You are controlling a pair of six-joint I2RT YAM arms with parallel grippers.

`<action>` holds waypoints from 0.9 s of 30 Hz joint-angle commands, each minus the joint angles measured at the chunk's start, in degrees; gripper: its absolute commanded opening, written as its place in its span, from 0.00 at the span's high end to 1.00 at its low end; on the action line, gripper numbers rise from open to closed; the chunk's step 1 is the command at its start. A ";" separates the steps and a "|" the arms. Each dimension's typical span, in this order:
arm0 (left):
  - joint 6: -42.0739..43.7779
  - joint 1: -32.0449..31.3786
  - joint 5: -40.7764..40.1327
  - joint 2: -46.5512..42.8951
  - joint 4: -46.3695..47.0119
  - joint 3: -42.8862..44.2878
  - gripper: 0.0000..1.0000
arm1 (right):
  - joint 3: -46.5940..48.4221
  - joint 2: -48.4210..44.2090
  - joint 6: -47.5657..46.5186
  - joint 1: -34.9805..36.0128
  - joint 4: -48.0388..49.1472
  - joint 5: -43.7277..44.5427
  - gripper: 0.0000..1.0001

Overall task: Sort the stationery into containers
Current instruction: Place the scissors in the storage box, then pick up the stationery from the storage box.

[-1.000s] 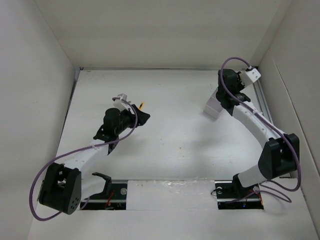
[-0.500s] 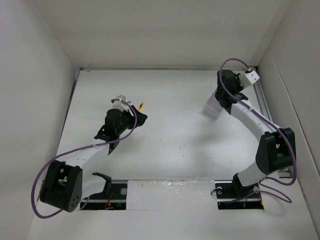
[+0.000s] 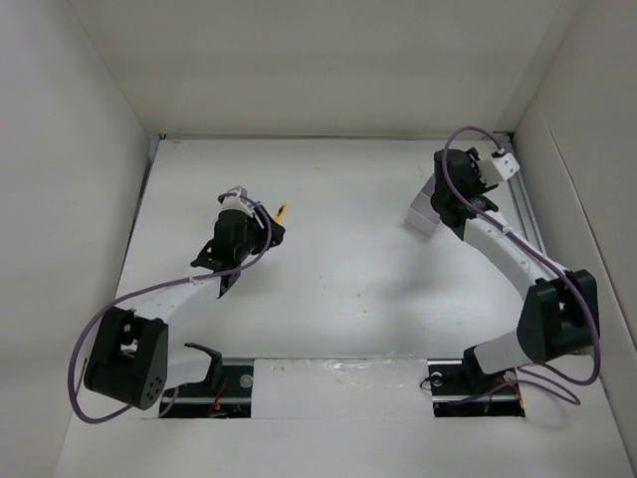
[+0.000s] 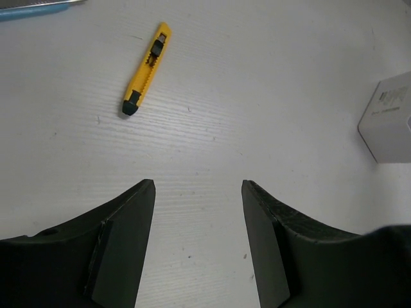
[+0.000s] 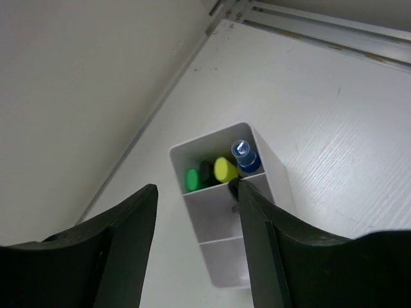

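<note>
Cutter [image 4: 146, 69]: yellow body, black tip, lying flat.

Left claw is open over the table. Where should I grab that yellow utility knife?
Mid-body of the yellow utility knife, from straight above, with the left claw turned so it closes across the narrow width: the knife lies flat, long and slim, angled diagonally.

The cutter [image 4: 146, 69] is yellow with black ends, the box [image 5: 277, 186] white.

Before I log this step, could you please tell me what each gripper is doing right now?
Left gripper: open, holding nothing.
Right gripper: open, holding nothing, near the white box.
</note>
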 commanded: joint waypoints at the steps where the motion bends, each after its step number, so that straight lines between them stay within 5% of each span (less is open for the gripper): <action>1: 0.85 -0.03 -4.54 1.28 -2.68 3.52 0.47 | -0.22 -7.46 1.47 3.27 1.10 -0.06 0.41; 4: 0.85 -0.03 -7.35 3.65 -3.38 6.24 0.47 | -2.68 -12.73 1.47 6.79 1.10 -0.06 0.42; 7: 0.85 -0.03 -9.55 7.60 -4.26 9.48 0.49 | -5.40 -17.73 1.47 9.87 1.10 -3.75 0.76; 8: 1.46 -0.03 -10.34 8.83 -4.96 10.54 0.51 | -6.19 -18.89 1.47 10.66 1.10 -4.45 0.97; 9: 1.46 -0.03 -10.95 11.62 -6.27 11.68 0.51 | -6.98 -20.03 1.47 11.27 1.10 -6.20 1.00; 18: 6.12 0.50 -15.00 28.43 -11.82 25.05 0.54 | -13.76 -28.21 2.53 16.11 1.62 -14.82 0.99; 22: 6.91 0.50 -14.21 32.04 -11.30 26.72 0.54 | -13.76 -27.60 2.53 16.64 2.76 -18.16 0.71; 27: 8.05 0.50 -13.60 35.29 -12.35 29.71 0.57 | -13.76 -25.93 1.91 18.57 3.47 -19.57 0.57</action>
